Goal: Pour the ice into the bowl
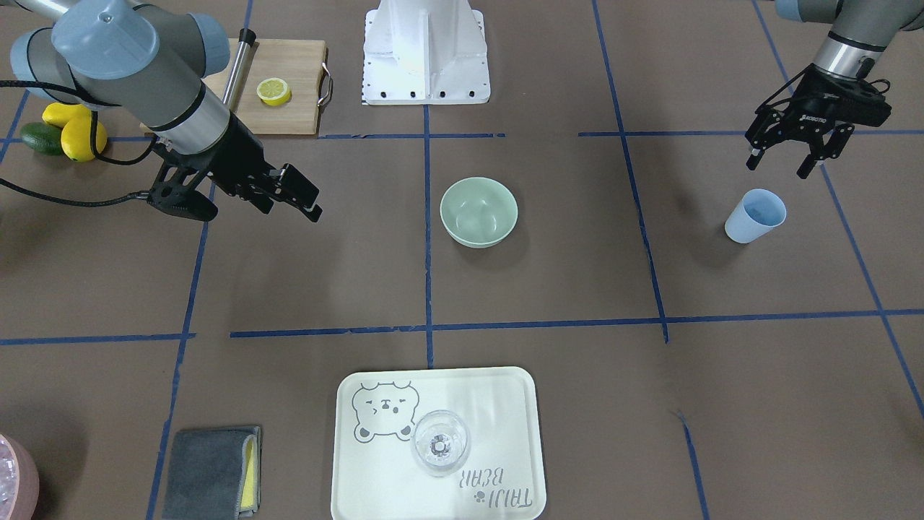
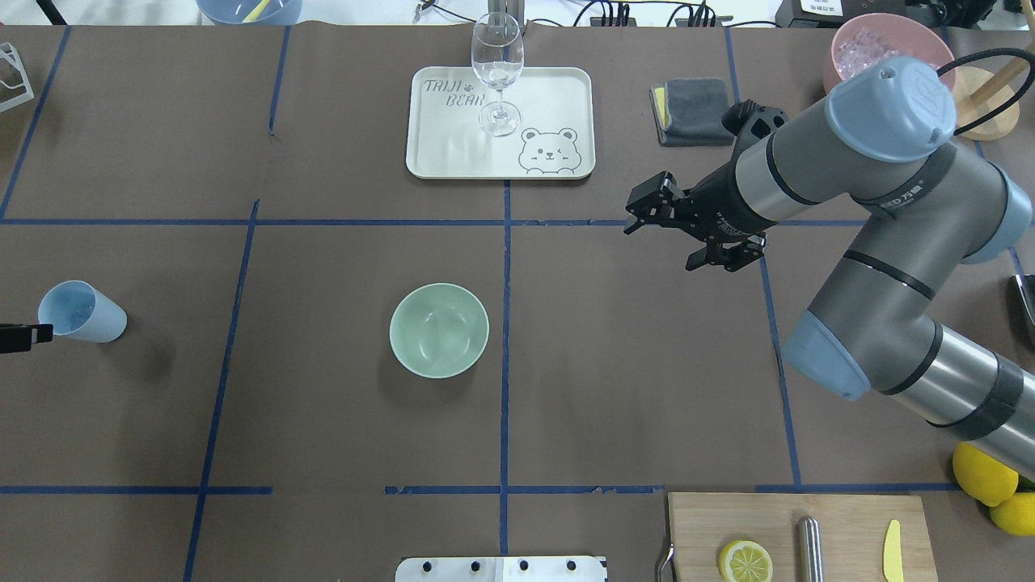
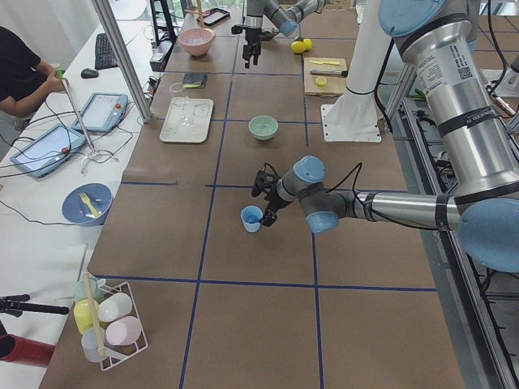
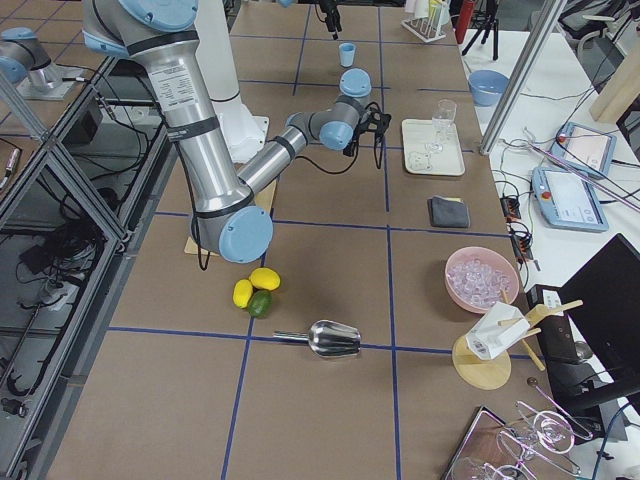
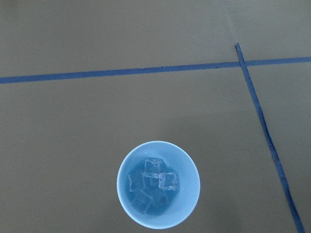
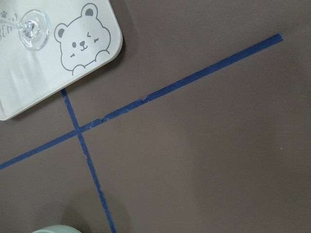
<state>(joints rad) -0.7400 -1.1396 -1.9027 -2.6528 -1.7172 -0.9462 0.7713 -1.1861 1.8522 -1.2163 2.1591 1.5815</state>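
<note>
The ice [image 5: 153, 183], several small clear cubes, lies inside a light blue cup [image 5: 158, 184] that stands upright on the brown table. The cup also shows in the front-facing view [image 1: 756, 217] and the overhead view [image 2: 81, 311]. My left gripper [image 1: 779, 167] is open and empty, hovering just above and behind the cup without touching it. The pale mint-green bowl [image 1: 478, 211] stands empty at the table's middle and also shows in the overhead view [image 2: 439, 329]. My right gripper [image 2: 647, 206] is open and empty, held above the table well to the bowl's right.
A cream tray [image 2: 558, 89] carries a clear wine glass [image 2: 497, 69] at the far side. A grey cloth [image 2: 694, 109] and a pink container [image 2: 877, 40] of ice are at the far right. A cutting board [image 2: 841, 509] with a lemon half [image 2: 745, 561] is near right.
</note>
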